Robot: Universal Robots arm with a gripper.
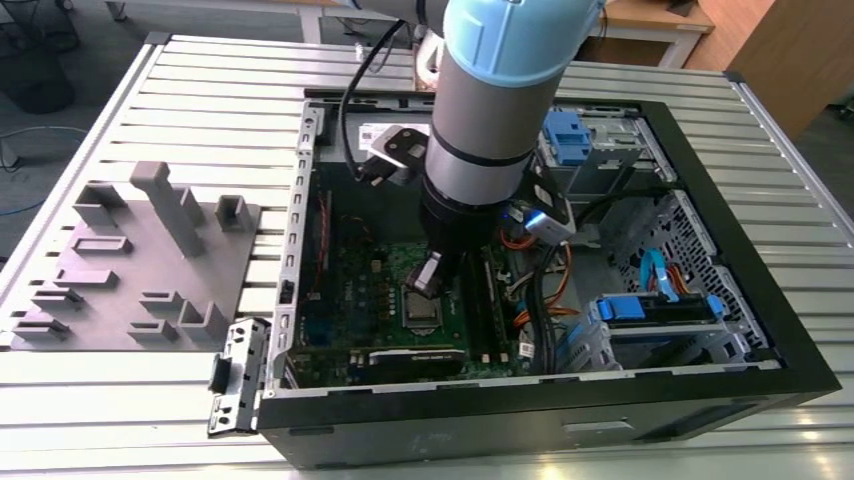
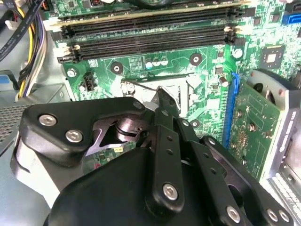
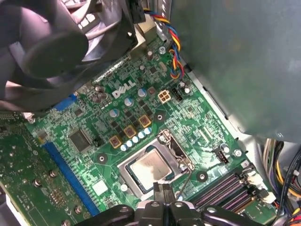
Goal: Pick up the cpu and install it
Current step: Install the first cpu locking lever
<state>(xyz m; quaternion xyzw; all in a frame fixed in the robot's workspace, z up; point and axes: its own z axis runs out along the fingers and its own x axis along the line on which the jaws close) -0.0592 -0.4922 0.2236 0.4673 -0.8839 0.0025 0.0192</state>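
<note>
A robot arm reaches into an open computer case [image 1: 747, 330] on a slatted table [image 1: 200, 90]. The cpu [image 3: 149, 168] lies in its socket on the green circuit board [image 3: 188, 117]. The tool [image 3: 163, 192] hovers just above its edge, clenched on nothing.

open pc case [image 1: 747, 330] lies flat on a slatted metal table [image 1: 200, 80]. green circuit board [image 3: 197, 117] inside, black memory slots [image 2: 150, 28] along one edge, case fan [image 3: 56, 47] near a corner. grey plastic fixture tray [image 1: 134, 260] sits on the exterior view's left, beside the case.
</note>
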